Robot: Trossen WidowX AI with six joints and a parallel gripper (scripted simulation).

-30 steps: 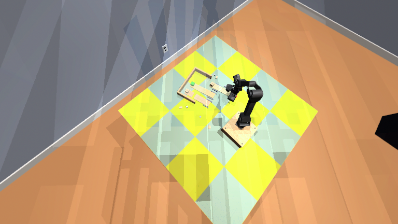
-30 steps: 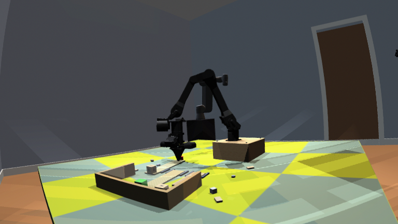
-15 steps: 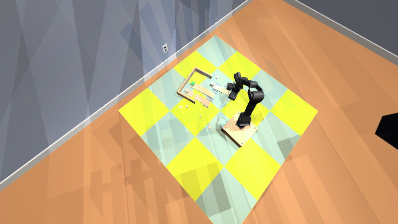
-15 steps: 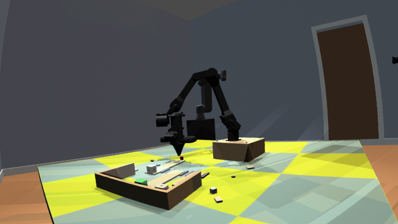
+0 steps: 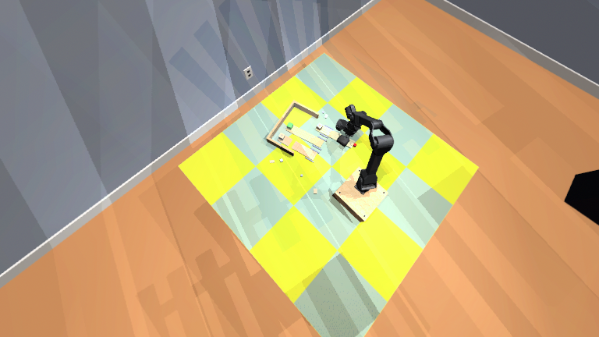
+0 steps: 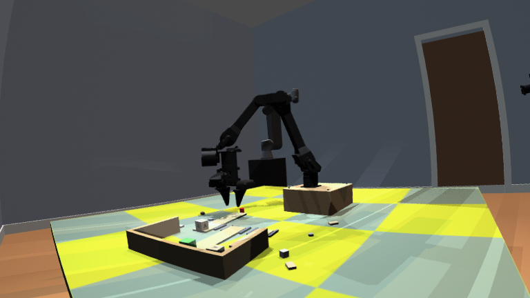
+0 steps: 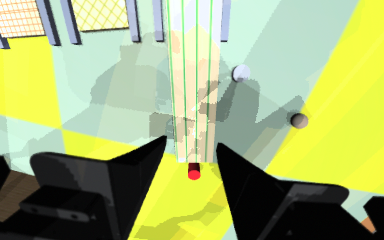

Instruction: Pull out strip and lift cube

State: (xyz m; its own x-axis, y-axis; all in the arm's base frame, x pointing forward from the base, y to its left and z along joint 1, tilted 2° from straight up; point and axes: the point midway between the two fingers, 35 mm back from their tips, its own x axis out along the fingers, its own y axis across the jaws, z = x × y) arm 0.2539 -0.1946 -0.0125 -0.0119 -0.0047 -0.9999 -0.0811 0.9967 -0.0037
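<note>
My gripper (image 6: 232, 205) (image 7: 192, 143) is open and empty, above the near end of the green-lined strip (image 5: 324, 131) (image 6: 234, 217) (image 7: 194, 100), its fingers either side of it in the wrist view. A red peg (image 5: 354, 144) (image 6: 241, 210) (image 7: 194, 174) is at that strip's near end. A pale cube (image 5: 318, 127) (image 6: 201, 225) with letters sits at its far end. The middle strip (image 5: 304, 136) (image 7: 102, 12) has a green block (image 5: 289, 125) (image 6: 187, 242) at its far end. The third strip (image 5: 303, 150) (image 7: 20, 17) shows a gap, with another pale cube (image 5: 281, 136) beyond it.
A low wooden wall (image 5: 281, 121) (image 6: 175, 250) stands around the far ends on three sides. Grey-blue rails (image 7: 225, 20) flank the strips. A pale disc (image 7: 241, 73) and a brown ball (image 7: 299, 121) lie to the right in the wrist view. A small cube (image 6: 283, 253) and tiles lie outside the wall.
</note>
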